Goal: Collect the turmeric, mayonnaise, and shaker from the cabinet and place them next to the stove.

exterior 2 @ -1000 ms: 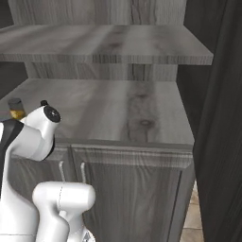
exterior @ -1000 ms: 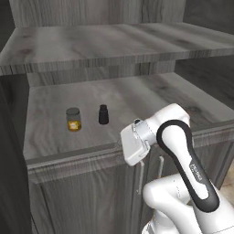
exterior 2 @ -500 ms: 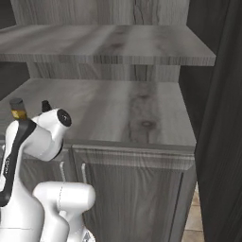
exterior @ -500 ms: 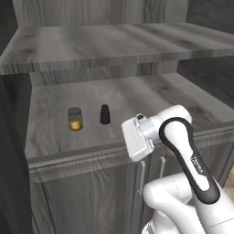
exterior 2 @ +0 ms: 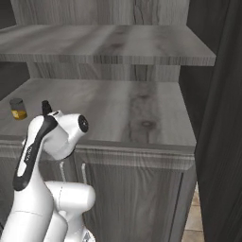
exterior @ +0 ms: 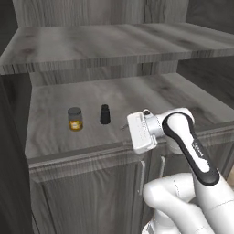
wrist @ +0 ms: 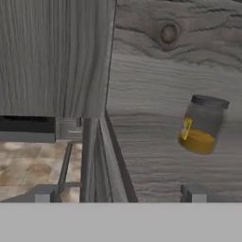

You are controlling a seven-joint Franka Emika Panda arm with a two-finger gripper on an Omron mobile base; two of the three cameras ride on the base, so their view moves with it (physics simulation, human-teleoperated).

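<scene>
On the cabinet [exterior: 82,183] shelf, the turmeric jar [exterior: 75,119] stood at the left, upright, with the black shaker [exterior: 105,114] just beside it to the right; both were apart from the arm. The jar looked small, light and rigid, its glass probably slick and breakable; a hold across the straight body below the grey lid seemed soundest; the shaker's wider lower part would suit better than its rounded top. The pincer [wrist: 116,193] stood spread to its widest, holding and touching nothing; the jar [wrist: 203,124] lay ahead toward one fingertip [wrist: 193,193].
</scene>
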